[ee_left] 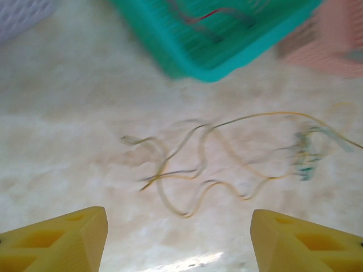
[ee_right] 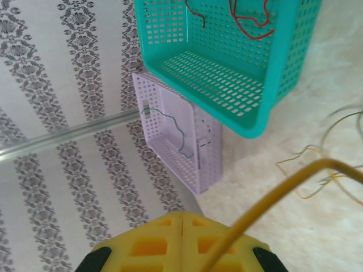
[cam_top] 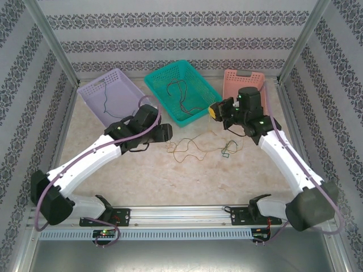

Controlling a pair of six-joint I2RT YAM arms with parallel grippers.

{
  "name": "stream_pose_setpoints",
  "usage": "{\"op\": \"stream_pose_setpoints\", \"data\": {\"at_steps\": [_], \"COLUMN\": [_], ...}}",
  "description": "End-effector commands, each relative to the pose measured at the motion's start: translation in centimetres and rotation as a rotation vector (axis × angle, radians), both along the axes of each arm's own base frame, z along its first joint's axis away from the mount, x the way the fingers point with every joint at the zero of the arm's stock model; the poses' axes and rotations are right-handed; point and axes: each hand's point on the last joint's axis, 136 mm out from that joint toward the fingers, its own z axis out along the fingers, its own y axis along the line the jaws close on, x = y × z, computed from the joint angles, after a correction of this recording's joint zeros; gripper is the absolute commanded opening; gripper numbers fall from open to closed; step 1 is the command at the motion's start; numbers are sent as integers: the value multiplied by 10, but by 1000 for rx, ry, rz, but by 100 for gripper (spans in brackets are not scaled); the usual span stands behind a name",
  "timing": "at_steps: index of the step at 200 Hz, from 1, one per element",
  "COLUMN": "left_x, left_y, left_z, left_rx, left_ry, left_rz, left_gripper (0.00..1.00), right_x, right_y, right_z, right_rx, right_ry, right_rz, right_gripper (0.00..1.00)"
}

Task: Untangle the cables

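Note:
A loose tangle of thin orange-yellow and dark cables lies on the table between the arms, with a small green bundle at its right end. My left gripper hovers just left of the tangle. In the left wrist view it is open, with the cables ahead of its fingers and nothing between them. My right gripper is raised by the teal basket. Its jaws are shut, and an orange-yellow cable runs from them down toward the tangle.
A teal basket at the back centre holds red and dark cables. A purple basket at the back left holds one dark cable. A pink basket stands at the back right, behind my right arm.

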Motion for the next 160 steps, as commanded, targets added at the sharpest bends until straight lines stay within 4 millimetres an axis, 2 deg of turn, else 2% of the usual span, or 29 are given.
{"op": "stream_pose_setpoints", "data": {"at_steps": [1,23,60,87,121,143,160], "left_x": [-18,-9,29,53,57,54,52], "left_y": [17,9,8,-12,-37,-48,-51], "left_z": [-44,-66,-91,-97,-103,-111,-109], "left_rx": [89,119,259,190,100,92,113], "left_ry": [203,202,179,178,190,208,207], "left_rz": [50,-7,-82,-94,-99,-123,-123], "left_gripper": [67,63,64,67,69,66,63], "right_x": [-29,-37,-40,-42,-45,-44,-42], "right_y": [-9,-10,-12,-12,-14,-17,-18], "right_z": [-8,-9,-7,-7,-8,6,35], "right_rx": [-92,-107,-120,-121,-120,-123,-136], "right_ry": [-7,-9,-18,-17,-18,-52,-139], "right_rz": [98,123,130,133,122,111,107], "right_gripper": [0,0,0,0,0,0,0]}}
